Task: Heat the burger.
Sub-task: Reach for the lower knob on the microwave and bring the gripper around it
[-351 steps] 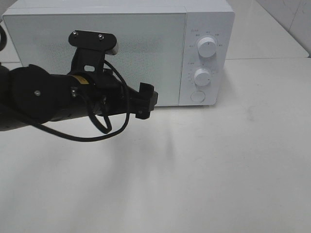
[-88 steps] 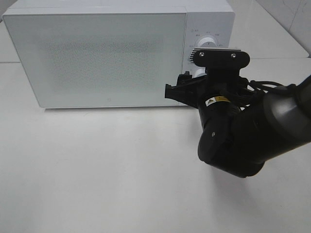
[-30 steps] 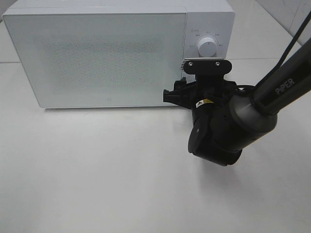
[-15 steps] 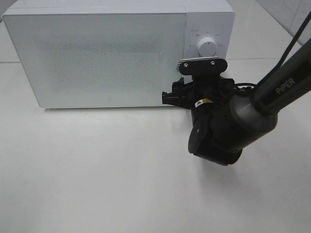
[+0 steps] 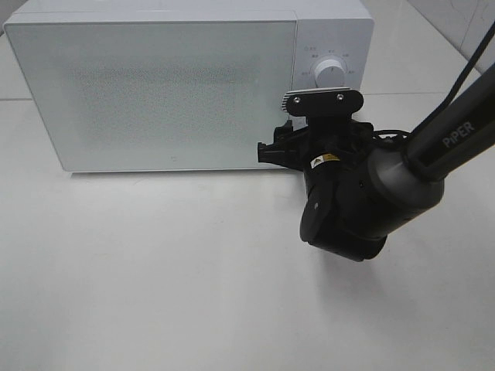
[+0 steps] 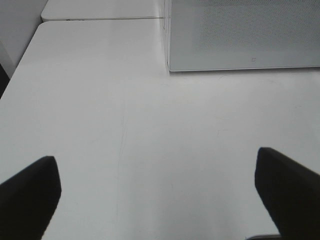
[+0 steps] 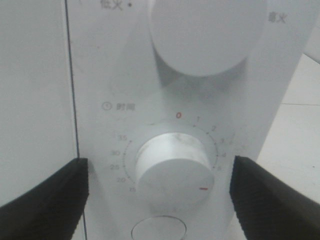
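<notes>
Right hand (image 7: 159, 195) spread wide, flanking smooth round white knob (image 7: 172, 162).

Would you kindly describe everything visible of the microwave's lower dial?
The lower dial is a round white knob, plastic-looking and slightly smudged, on the microwave's white panel, between a larger knob and a round button. A printed number scale rings it; a red mark on its rim sits well round from the scale's red 0. The right gripper's open fingers flank it without touching.
</notes>
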You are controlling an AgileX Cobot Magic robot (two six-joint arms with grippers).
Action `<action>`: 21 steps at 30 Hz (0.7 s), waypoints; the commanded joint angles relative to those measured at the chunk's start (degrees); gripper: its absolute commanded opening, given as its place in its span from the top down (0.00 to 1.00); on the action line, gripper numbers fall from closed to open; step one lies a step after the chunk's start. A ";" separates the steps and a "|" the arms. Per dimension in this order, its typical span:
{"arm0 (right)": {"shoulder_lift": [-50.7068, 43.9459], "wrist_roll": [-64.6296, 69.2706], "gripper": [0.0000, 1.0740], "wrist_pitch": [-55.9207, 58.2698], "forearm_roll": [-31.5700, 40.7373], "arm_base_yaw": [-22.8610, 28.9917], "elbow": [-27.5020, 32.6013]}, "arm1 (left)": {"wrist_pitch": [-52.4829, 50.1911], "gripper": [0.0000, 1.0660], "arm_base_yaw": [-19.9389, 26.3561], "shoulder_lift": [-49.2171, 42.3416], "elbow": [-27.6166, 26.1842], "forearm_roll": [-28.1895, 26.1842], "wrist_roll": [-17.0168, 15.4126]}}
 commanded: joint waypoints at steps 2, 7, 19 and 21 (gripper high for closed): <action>-0.63 2.46 0.30 -11.12 0.80 -1.03 -0.57 | -0.92 0.08 -0.23 -1.03 0.17 -0.11 -0.46; -0.63 2.58 0.30 -11.00 0.69 -2.01 -1.66 | -0.92 0.08 -0.23 -1.03 0.17 -0.11 -0.46; -1.78 1.38 0.30 -11.06 1.09 -1.83 -3.15 | -0.92 0.08 -0.23 -1.03 0.17 -0.11 -0.46; -2.29 1.38 0.30 -11.06 1.09 -1.83 -3.15 | -0.92 0.08 -0.23 -1.03 0.17 -0.11 -0.46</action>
